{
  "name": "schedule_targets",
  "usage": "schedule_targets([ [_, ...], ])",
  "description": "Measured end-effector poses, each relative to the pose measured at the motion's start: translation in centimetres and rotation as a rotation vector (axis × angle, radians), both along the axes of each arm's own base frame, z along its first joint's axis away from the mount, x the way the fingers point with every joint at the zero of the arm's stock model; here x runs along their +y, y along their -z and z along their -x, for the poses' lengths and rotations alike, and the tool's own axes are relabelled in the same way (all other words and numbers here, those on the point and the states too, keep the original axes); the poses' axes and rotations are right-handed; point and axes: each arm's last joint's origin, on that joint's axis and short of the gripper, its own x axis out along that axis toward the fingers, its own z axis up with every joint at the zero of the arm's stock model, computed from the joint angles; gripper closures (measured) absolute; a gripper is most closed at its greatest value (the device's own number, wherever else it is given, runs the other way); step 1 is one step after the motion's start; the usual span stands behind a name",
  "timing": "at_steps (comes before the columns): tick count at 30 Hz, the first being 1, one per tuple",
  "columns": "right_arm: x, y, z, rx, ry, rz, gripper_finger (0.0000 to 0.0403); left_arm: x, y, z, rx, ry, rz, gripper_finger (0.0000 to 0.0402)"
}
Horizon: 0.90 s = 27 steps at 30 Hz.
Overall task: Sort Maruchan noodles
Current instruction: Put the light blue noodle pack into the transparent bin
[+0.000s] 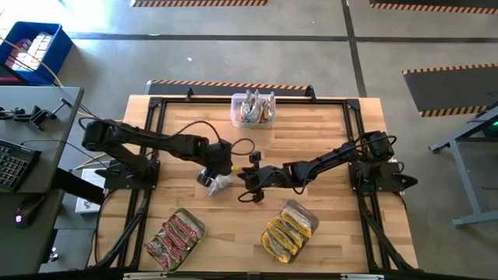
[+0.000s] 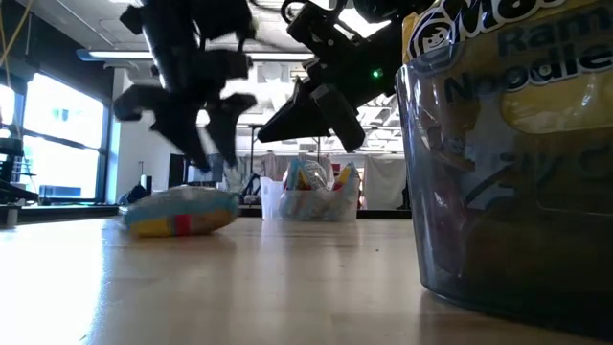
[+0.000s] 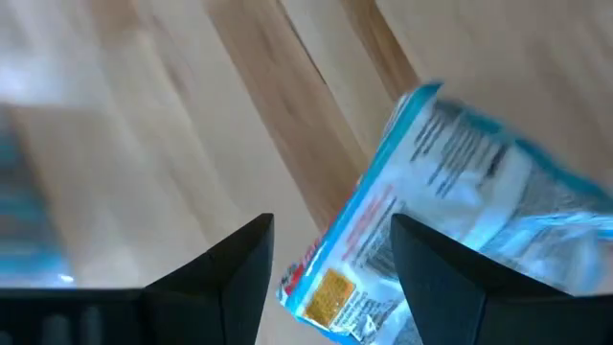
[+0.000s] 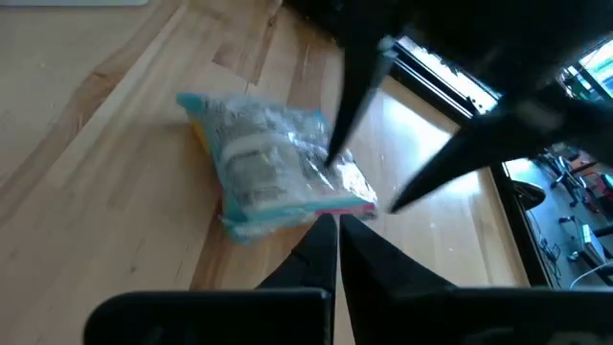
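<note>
A single noodle packet (image 1: 220,183) — silvery with blue edges — lay flat on the wooden counter (image 1: 327,233) near its middle. The left end effector (image 1: 210,176) was poised just above this packet with its fingers (image 3: 436,278) spread apart, one on each side of the packet's end, and nothing was gripped between them. The right end effector (image 1: 250,191) was held just to the right of the packet, its fingers pressed together and empty.

Three clear tubs were set out on the counter. The far tub (image 1: 253,110), at the middle of the far edge, held a jumble of mixed packets. The near-left tub (image 1: 176,238) was filled with pink-red packets, and the near-right tub (image 1: 289,230) with yellow ones — the latter seen very close in the low view. Beyond the counter's left side, a desk (image 1: 31,155) and a blue crate (image 1: 33,50) on the floor could be seen.
</note>
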Motion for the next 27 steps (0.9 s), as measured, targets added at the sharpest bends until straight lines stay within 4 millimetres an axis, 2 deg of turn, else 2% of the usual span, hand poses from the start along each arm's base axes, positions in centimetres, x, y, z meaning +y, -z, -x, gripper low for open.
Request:
schedule_targets([
  [4, 0.1, 0.1, 0.1, 0.008, 0.002, 0.001, 0.0403, -0.8, 1.1, 0.7, 0.129, -0.005, -0.033, 0.0202],
  [10, 0.2, 0.4, 0.3, 0.042, 0.037, 0.031, 0.0403, -4.0, -0.6, 3.5, 0.158, -0.039, -0.035, 0.0222],
  [12, 0.2, 0.4, 0.3, 0.045, 0.036, 0.031, 0.0403, -5.0, -0.5, 4.6, 0.158, -0.040, -0.023, 0.0228],
  [18, 0.2, 0.3, 0.3, 0.042, 0.027, 0.051, 0.0403, -7.1, 2.3, 6.5, 0.108, 0.009, -0.091, 0.0231],
  [23, 0.2, 0.3, 0.2, 0.036, 0.027, 0.051, 0.0403, -7.9, 4.4, 6.8, 0.077, 0.035, -0.165, 0.0231],
  [27, 0.2, 0.2, 0.2, 0.022, 0.029, 0.049, 0.0403, -8.1, 5.2, 7.1, 0.062, 0.055, -0.227, 0.0231],
])
